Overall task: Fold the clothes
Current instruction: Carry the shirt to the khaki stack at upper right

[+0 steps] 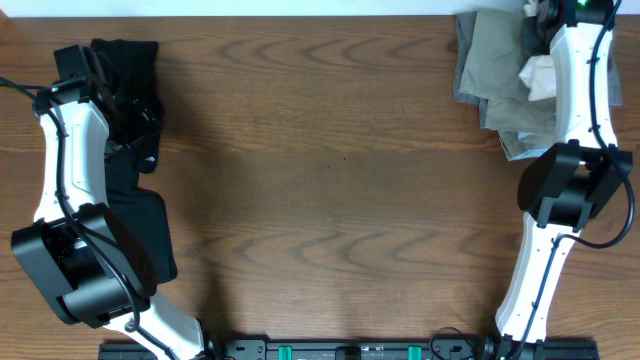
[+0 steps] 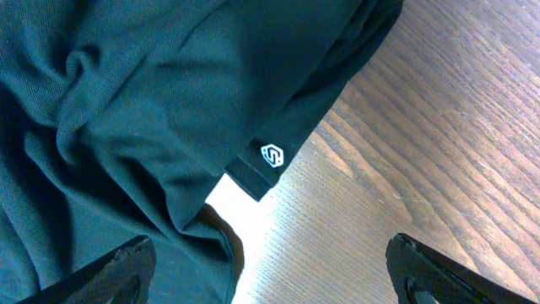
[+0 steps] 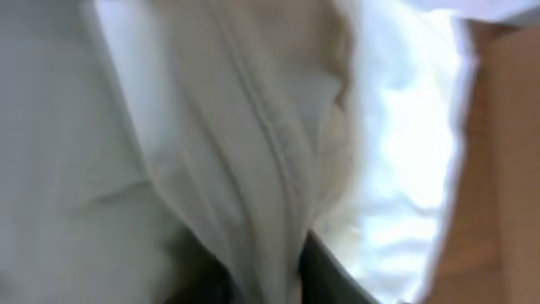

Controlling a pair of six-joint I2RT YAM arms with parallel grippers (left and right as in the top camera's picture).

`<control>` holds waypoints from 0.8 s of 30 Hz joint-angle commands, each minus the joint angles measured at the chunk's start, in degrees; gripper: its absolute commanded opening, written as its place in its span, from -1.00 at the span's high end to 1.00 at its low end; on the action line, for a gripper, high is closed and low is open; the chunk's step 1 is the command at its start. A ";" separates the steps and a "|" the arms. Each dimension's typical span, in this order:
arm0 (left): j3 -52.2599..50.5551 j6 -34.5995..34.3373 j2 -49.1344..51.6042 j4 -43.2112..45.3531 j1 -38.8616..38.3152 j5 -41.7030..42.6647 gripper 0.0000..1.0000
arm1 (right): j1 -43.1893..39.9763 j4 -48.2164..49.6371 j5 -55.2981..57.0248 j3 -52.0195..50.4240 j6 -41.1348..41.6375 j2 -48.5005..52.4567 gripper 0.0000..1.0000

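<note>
A dark teal-black garment (image 1: 125, 65) lies crumpled at the table's far left. In the left wrist view it (image 2: 152, 110) shows a hem with a small white logo (image 2: 272, 155). My left gripper (image 2: 270, 262) is open over the garment's edge, one finger above the cloth and one above bare wood. In the overhead view the gripper (image 1: 135, 112) is hard to tell from the dark cloth. A pile of beige and grey clothes (image 1: 490, 60) sits at the far right corner. My right gripper (image 3: 278, 262) is shut on a fold of pale beige fabric (image 3: 211, 127). It holds the fabric up above the pile.
A second dark piece (image 1: 150, 235) lies flat by the left arm's base. A white cloth (image 1: 540, 75) sits in the beige pile beside the right arm. The brown wooden table (image 1: 330, 180) spans between the arms. The table's far edge runs just behind both piles.
</note>
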 commanded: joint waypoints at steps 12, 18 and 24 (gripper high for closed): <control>-0.26 -0.70 0.76 0.09 -0.02 -0.46 -0.77 | 8.50 -1.31 -15.21 0.48 1.22 -1.36 -0.43; -0.26 -0.70 0.76 0.09 -0.02 -0.46 -0.77 | 8.44 -1.66 -15.85 0.48 2.25 -5.33 -0.56; -0.26 -0.68 0.76 0.15 -0.02 -0.46 -0.77 | 5.25 -1.07 -15.23 0.46 4.50 -6.71 -0.98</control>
